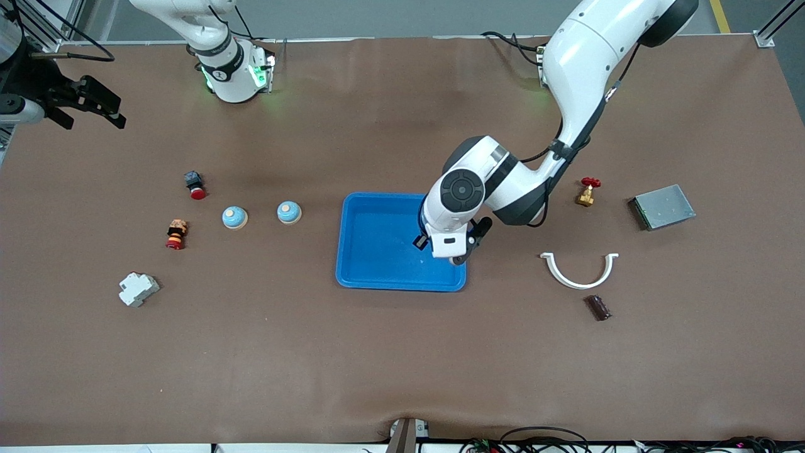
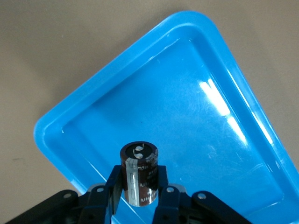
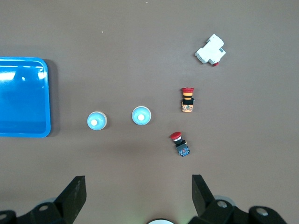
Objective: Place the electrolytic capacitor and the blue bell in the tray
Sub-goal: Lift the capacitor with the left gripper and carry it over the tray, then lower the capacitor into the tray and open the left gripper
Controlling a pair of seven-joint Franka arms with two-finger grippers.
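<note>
- The left gripper (image 2: 139,196) hangs over the blue tray (image 1: 377,277), at the tray's end toward the left arm's side of the table.
- Its two fingers (image 2: 113,184) pinch a small dark can with a silver stripe. That is the capacitor (image 2: 139,173). It stands upright between the fingers, with its flat top and two little dots showing.
- The capacitor is up in the air over the tray floor. It is not down yet.
- I think the step now is putting the capacitor into the tray. The next move should be to go lower and then let go gently, so the can does not roll or bounce out.
- The tray (image 2: 196,23) looks empty inside. I see only shiny spots of light on its floor.
- Two blue bells (image 1: 234,218) (image 1: 289,212) sit on the table beside the tray, toward the right arm's end. No bell is in the tray yet.
- The right gripper (image 3: 138,196) waits high over the right arm's end of the table. Its fingers are spread wide and hold nothing.
</note>
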